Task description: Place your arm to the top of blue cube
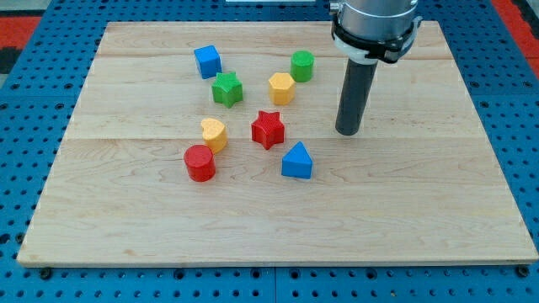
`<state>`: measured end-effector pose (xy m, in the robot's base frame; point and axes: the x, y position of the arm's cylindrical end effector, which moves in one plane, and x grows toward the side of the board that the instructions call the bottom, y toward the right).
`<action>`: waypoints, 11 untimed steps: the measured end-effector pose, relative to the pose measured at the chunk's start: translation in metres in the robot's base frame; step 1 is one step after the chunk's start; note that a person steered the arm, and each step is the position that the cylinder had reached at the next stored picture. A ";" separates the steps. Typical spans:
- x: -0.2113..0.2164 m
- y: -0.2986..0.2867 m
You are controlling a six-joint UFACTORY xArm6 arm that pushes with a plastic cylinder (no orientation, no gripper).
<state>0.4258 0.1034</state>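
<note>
The blue cube (207,61) sits on the wooden board (126,219) toward the view's upper left. My tip (348,132) is well to the view's right of it and lower, beyond the yellow hexagon block and the red star, touching no block. The dark rod rises from the tip to the arm's silver and black end at the view's top.
A green star (226,89) lies just below and right of the blue cube. A yellow hexagon block (281,87), a green cylinder (302,65), a red star (268,129), a yellow block (214,134), a red cylinder (200,163) and a blue triangular block (296,161) are spread mid-board.
</note>
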 end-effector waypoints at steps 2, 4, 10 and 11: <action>-0.009 0.020; -0.132 0.027; -0.208 -0.229; -0.187 -0.222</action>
